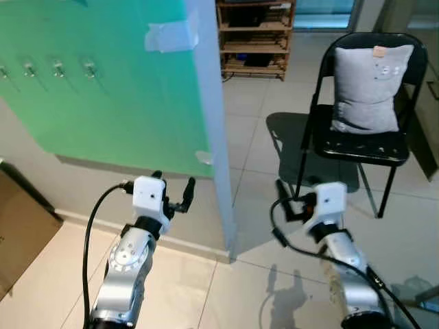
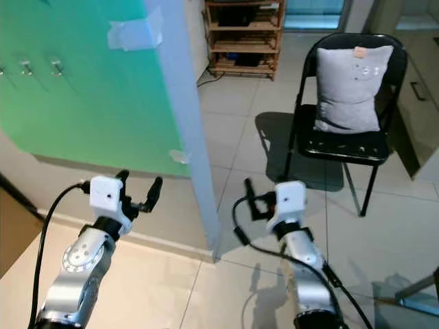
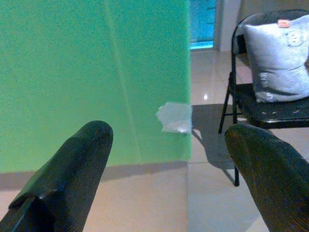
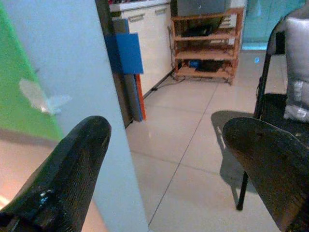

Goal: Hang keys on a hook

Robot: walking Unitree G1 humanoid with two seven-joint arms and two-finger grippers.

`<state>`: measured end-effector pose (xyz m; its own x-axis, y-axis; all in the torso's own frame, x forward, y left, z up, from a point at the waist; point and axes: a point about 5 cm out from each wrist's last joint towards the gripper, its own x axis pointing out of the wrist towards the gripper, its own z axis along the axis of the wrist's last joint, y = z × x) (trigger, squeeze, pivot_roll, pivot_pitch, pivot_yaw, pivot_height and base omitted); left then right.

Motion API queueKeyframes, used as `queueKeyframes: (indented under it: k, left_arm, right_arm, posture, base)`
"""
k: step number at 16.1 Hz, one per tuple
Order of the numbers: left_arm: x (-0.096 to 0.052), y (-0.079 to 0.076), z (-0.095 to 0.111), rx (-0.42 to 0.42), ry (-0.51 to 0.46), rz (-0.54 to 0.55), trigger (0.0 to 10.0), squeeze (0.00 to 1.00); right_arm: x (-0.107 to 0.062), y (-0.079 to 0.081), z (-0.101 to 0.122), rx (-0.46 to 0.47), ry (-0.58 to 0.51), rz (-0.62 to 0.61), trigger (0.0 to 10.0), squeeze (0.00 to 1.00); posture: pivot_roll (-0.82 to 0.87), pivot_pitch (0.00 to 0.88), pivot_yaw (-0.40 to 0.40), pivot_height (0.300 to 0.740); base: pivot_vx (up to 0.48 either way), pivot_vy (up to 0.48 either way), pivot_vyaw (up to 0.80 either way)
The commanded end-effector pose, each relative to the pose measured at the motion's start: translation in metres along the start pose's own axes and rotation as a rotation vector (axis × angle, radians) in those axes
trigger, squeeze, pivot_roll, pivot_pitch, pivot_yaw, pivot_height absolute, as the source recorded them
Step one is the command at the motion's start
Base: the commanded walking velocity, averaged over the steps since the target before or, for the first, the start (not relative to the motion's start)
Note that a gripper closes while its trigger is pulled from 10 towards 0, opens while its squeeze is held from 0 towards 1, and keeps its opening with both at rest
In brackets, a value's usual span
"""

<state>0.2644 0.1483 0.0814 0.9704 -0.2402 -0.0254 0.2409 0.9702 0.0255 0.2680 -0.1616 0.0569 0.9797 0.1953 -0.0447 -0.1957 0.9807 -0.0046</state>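
A robot's two silver arms reach forward beside a green board (image 1: 116, 82) fixed to a wall that ends at a pale grey corner (image 1: 212, 123). The left gripper (image 1: 173, 188) is raised in front of the board's lower edge, its two black fingers spread wide apart with nothing between them and touching nothing. The right gripper (image 1: 287, 200) is just past the wall corner, over the tiled floor (image 1: 254, 137); its fingers are likewise spread wide and hold nothing. A row of small metal hooks (image 1: 58, 68) sits high on the board, well above and to the left of the left gripper. Pieces of tape (image 1: 171, 35) fasten the board's edge nearest the corner. Beyond the corner stands a black folding chair (image 1: 357, 144) bearing a grey cushion (image 1: 370, 86), with a wooden shelf unit (image 1: 255, 38) farther back.
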Motion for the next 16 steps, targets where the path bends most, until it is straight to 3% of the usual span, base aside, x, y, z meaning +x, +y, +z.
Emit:
queueKeyframes:
  k: [1, 7, 8, 9, 11, 13, 16]
  left_arm:
    - [-0.002, 0.002, -0.004, 0.009, 0.028, 0.001, 10.0, 0.0]
    - [-0.007, 0.005, -0.004, -0.004, 0.001, 0.012, 10.0, 0.0]
    - [-0.019, 0.014, -0.002, 0.033, -0.03, 0.047, 10.0, 0.0]
    - [-0.03, 0.02, -0.005, 0.016, -0.027, 0.075, 10.0, 0.0]
    - [-0.048, 0.014, -0.01, 0.005, -0.017, 0.102, 10.0, 0.0]
    - [-0.048, 0.011, -0.014, -0.026, 0.003, 0.121, 10.0, 0.0]
    - [-0.038, 0.005, -0.012, 0.003, 0.005, 0.059, 10.0, 0.0]
  right_arm:
    - [-0.001, 0.0, -0.002, 0.007, 0.004, 0.002, 10.0, 0.0]
    - [-0.005, -0.003, -0.005, 0.007, 0.004, -0.005, 10.0, 0.0]
    - [-0.014, -0.012, -0.002, -0.015, -0.022, -0.029, 10.0, 0.0]
    - [-0.023, -0.02, -0.004, -0.026, -0.025, -0.049, 10.0, 0.0]
    - [-0.045, -0.026, -0.01, -0.041, -0.016, -0.085, 10.0, 0.0]
    - [-0.049, -0.024, -0.014, -0.026, -0.001, -0.092, 10.0, 0.0]
    - [-0.039, -0.018, -0.013, -0.006, -0.006, -0.069, 10.0, 0.0]
  posture:
    - [-0.2, 0.0, 0.116, 0.74]
    - [-0.2, 0.0, 0.12, 0.74]
    - [-0.2, 0.0, 0.119, 0.74]
    - [-0.2, 0.0, 0.117, 0.74]
    - [-0.2, 0.0, 0.112, 0.74]
    - [-0.2, 0.0, 0.115, 0.74]
    - [-0.2, 0.0, 0.121, 0.74]
  base:
    - [0.0, 0.0, 0.0]
    - [0.0, 0.0, 0.0]
    - [0.0, 0.0, 0.0]
    - [0.0, 0.0, 0.0]
    - [0.0, 0.0, 0.0]
    - [0.0, 0.0, 0.0]
    - [0.0, 0.08, 0.0]
